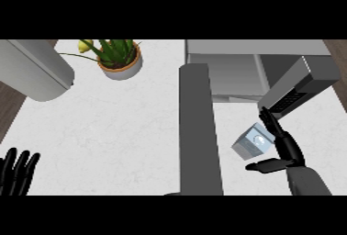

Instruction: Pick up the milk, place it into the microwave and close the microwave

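The milk carton (pixel 251 143), small and light grey-blue, stands tilted on the white counter (pixel 115 133) in front of the microwave (pixel 227 69). The microwave's grey door (pixel 198 128) is swung open and reaches towards the counter's front edge, just left of the carton. My right hand (pixel 287 149) is at the carton's right side, fingers straight along it and thumb spread out below it. It is open, not curled round the carton. My left hand (pixel 17 172) rests open at the lower left, fingers up.
A potted plant (pixel 120 58) stands at the back of the counter, left of the microwave. A large grey rounded object (pixel 34 69) lies at the upper left. The microwave's dark control panel (pixel 295 94) juts out just above my right hand.
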`<state>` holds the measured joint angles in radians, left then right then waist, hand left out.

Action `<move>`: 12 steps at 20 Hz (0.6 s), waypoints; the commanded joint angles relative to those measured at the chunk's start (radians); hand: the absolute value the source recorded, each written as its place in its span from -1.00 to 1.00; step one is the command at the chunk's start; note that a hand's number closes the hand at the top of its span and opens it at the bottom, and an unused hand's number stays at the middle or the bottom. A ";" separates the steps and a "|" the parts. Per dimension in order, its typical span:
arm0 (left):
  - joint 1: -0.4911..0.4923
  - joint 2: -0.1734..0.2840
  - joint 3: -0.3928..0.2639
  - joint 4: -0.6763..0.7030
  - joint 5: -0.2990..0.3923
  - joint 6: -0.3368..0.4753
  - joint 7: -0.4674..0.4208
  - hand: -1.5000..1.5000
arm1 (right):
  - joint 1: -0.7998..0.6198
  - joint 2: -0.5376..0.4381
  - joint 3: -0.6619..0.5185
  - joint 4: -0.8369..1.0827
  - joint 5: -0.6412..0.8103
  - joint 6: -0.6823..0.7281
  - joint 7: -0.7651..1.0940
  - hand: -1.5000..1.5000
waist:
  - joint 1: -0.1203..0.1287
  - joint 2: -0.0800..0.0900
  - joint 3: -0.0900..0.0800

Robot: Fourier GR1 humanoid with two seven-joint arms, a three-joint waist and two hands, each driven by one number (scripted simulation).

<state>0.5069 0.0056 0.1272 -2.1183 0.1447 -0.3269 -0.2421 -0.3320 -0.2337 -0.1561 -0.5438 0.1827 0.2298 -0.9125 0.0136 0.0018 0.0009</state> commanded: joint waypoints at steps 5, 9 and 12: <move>-0.020 0.036 0.080 -0.006 0.104 -0.039 0.055 -1.00 | -0.082 0.013 -0.017 0.200 0.011 -0.005 -0.138 -1.00 | 0.002 0.001 0.000; -0.072 0.008 0.034 -0.011 0.036 0.003 0.072 -1.00 | -0.105 0.022 -0.028 0.234 0.000 0.007 -0.189 -1.00 | 0.004 0.004 0.001; -0.020 0.016 0.059 -0.013 0.078 -0.036 0.047 -1.00 | -0.089 0.035 -0.049 0.229 -0.038 0.059 -0.203 -1.00 | 0.008 0.003 0.001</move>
<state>0.4571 0.0241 0.1795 -2.1077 0.1981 -0.3461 -0.1987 -0.4233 -0.2123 -0.1868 -0.3448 0.1692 0.2026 -0.9875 0.0172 0.0046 0.0019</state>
